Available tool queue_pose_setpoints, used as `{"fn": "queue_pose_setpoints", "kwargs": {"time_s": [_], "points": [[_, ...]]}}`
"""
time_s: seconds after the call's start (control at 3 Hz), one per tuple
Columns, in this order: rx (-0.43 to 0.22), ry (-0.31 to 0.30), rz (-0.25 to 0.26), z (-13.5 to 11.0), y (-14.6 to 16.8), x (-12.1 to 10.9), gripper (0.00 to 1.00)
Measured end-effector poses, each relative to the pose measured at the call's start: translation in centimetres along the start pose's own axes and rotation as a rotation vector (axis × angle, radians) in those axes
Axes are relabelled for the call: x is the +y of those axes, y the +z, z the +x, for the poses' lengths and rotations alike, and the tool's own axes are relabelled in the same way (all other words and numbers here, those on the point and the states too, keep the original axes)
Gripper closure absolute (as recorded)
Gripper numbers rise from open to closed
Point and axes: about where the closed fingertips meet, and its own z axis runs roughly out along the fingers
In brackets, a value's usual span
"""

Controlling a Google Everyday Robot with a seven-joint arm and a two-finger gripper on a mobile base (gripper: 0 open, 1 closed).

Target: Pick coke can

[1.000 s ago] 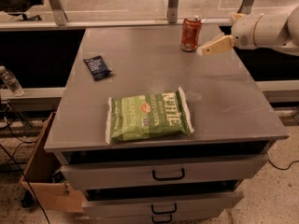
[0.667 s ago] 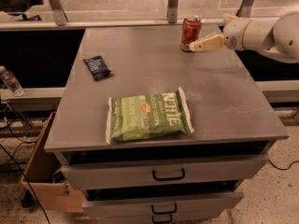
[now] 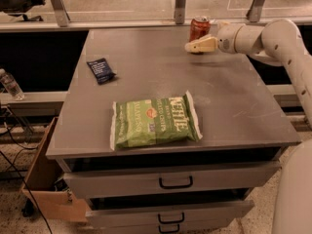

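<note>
Moved leftward, tool (image 3: 191, 46) now sits just before coke can (image 3: 199, 28).

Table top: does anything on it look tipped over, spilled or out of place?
Nothing stands out. The coke can stands upright at the far edge, the gripper just in front of it. The green chip bag lies flat near the front, a small dark packet flat at the left. No spill shows.

coke can (image 3: 199, 28) 1, hand (image 3: 191, 47) 1 beside | bag (image 3: 155, 122) 1 | packet (image 3: 101, 70) 1
</note>
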Motion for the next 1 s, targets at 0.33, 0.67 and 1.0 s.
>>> {"fn": "queue_pose_setpoints", "kwargs": {"time_s": [0.33, 0.67, 1.0], "points": [[-0.002, 0.029, -0.001, 0.8, 2.0, -0.5, 0.17], [-0.018, 0.067, -0.023, 1.3, 3.3, -0.2, 0.41], [-0.036, 0.093, -0.05, 0.9, 3.0, 0.5, 0.64]]}}
